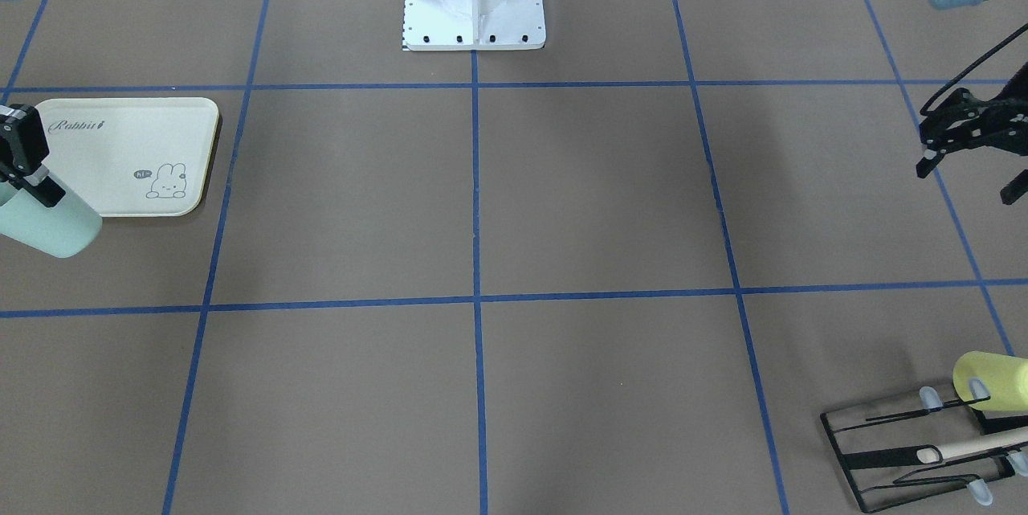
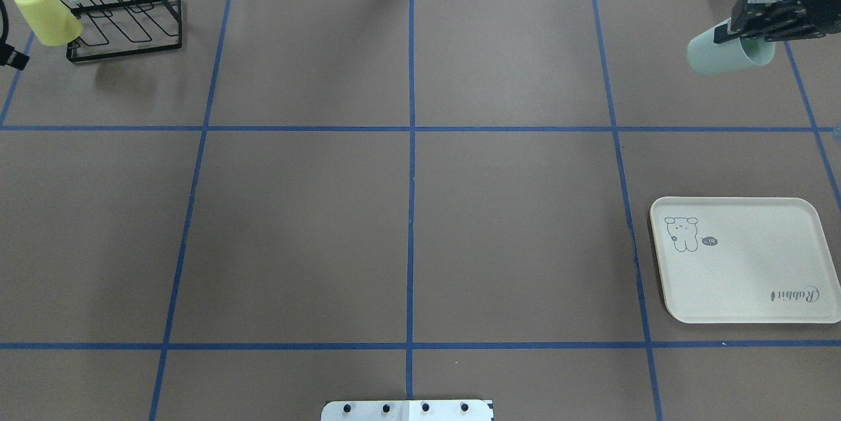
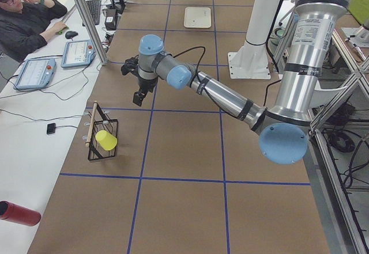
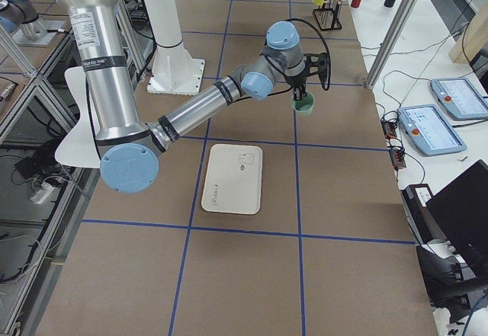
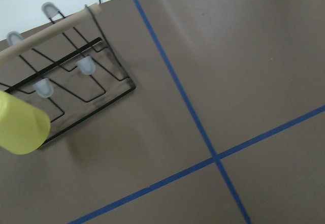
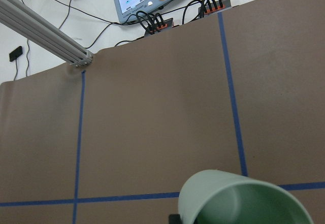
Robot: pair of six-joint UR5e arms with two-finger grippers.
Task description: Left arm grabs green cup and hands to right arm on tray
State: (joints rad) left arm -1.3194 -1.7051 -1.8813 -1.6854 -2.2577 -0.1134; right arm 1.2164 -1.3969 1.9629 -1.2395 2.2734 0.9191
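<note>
Here, smooth tapered green cup (image 2: pixel 713 61), seemingly in right hand (image 2: pixel 737 33)

A robotics lab: teach pendants (image 3: pixel 79 53), aluminium framing (image 3: pixel 87 18) and a tape-gridded table (image 2: pixel 295 211) beside an operator (image 3: pixel 26 23).

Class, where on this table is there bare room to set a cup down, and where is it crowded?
Bare: the tray, and the middle squares between tray and wire rack. Crowded: the rack's corner, holding the yellow cup.
</note>
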